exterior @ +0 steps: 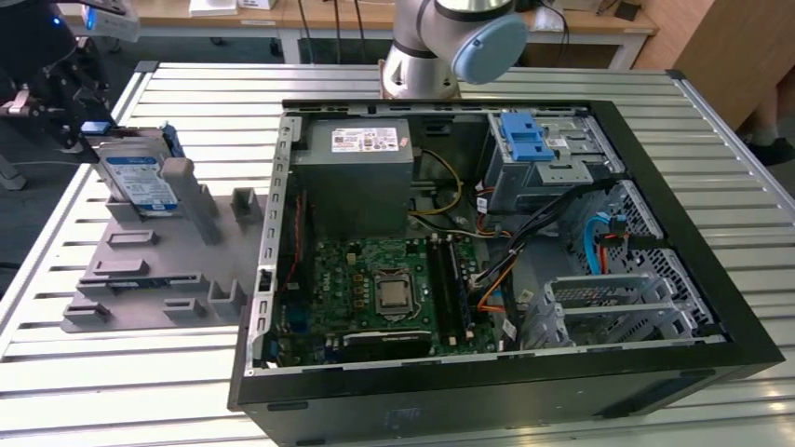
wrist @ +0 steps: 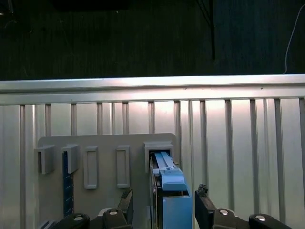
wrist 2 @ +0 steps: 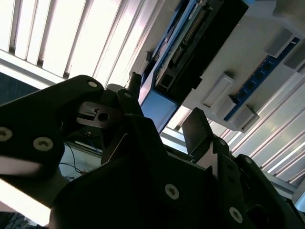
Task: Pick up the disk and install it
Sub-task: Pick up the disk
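The disk (exterior: 134, 182) stands on edge in a slot of the grey fixture plate (exterior: 149, 279), at the exterior view's left. It is silver-grey with a blue-and-white label and blue side rails. My gripper (exterior: 82, 126) hangs just above its top end. In the first wrist view the disk (wrist: 170, 193) shows edge-on with its blue rail up, and my gripper (wrist: 164, 199) is open, with one finger on each side and a gap to each. In the second wrist view the disk (wrist 2: 190, 45) lies just beyond the open gripper (wrist 2: 164, 102).
An open computer case (exterior: 497, 391) takes up the middle of the slatted metal table (exterior: 733, 149), with a power supply (exterior: 360, 154), a motherboard (exterior: 385, 284) and a drive bay with a blue latch (exterior: 528, 140). The arm's base (exterior: 441, 47) stands behind the case. The table's edge (wrist: 152, 85) runs close beyond the fixture.
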Available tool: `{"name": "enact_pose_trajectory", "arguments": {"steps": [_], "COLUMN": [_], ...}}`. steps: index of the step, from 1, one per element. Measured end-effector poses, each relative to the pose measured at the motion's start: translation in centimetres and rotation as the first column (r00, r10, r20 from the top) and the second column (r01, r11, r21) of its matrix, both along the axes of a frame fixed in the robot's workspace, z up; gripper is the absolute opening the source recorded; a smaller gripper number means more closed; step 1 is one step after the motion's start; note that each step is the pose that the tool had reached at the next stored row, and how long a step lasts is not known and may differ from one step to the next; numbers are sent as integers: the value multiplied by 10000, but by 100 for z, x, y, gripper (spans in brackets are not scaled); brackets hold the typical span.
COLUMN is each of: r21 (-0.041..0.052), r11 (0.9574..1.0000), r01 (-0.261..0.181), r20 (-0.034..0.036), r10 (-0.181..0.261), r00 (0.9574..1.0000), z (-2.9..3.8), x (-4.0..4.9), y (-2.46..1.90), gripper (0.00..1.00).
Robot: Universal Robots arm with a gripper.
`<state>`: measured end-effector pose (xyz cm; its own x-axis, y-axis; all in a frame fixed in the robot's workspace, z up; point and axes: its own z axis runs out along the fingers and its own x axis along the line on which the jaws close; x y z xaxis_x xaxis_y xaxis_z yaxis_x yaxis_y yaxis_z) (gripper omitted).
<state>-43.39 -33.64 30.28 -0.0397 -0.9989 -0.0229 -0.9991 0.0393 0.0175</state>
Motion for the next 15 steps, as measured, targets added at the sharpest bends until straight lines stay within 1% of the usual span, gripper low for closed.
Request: {"name": "enact_pose_trajectory", "arguments": {"steps": [5, 6, 15], "r21": [1, 2, 0], "r11": [10000, 10000, 10000], "r01": [-1, -2, -2], "r20": [1, 3, 1], "r10": [1, 2, 2], "r00": [10000, 10000, 10000], "z": [-13, -18, -66], "x": [0, 0, -7], "y": [48, 53, 54], "gripper": [61, 54, 54]}}
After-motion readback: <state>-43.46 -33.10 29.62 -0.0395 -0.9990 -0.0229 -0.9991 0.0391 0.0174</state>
